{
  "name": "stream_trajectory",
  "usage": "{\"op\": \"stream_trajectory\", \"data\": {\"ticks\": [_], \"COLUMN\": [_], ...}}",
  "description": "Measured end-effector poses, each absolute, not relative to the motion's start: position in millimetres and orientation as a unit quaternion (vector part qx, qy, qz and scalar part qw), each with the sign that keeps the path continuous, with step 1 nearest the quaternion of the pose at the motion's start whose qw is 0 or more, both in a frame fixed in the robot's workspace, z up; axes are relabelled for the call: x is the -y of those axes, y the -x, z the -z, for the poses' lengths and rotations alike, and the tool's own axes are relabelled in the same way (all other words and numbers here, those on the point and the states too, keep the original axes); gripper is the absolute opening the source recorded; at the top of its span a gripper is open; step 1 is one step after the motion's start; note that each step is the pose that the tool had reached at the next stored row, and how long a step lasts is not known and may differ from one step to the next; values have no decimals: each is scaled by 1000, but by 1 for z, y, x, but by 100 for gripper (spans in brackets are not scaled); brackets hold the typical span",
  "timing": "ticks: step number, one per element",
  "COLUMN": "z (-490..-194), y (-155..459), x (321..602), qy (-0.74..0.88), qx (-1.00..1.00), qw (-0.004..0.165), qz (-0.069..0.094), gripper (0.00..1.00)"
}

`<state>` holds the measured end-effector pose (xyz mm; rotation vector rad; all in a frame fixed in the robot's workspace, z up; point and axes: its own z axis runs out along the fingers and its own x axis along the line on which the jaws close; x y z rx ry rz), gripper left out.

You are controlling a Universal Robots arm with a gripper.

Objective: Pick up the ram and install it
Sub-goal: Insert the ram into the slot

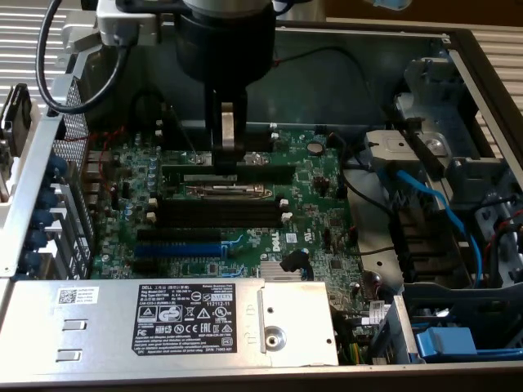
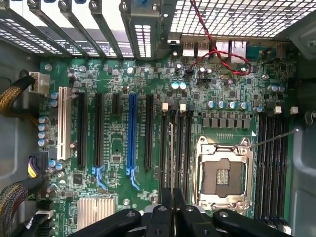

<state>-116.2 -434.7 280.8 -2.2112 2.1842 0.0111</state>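
I have the gripper closed on the ram, held on edge directly below the fingers. Its long axis runs parallel to the black memory slots, and it sits right over them, beside the empty processor socket.

"DELL" reads on the power supply label.

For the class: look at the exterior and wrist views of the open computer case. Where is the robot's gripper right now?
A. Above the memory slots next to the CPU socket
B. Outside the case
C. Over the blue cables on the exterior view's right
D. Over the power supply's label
A: the gripper hangs over the black memory slots beside the CPU socket, and a thin ram edge shows between its fingers in the wrist view.
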Motion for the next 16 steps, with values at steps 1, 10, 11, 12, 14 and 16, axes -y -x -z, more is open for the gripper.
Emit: {"op": "stream_trajectory", "data": {"ticks": [1,10,11,12,14,16], "z": [-279,-272,-271,-271,-271,-271], "y": [116,117,117,117,117,117], "x": [435,438,438,438,438,438], "qy": [711,711,711,711,711,711], "qx": [-703,-703,-703,-703,-703,-703], "qw": [17,14,13,13,13,13], "qz": [-4,-7,-7,-8,-8,-8], "gripper": [12,12,12,12,12,12]}}
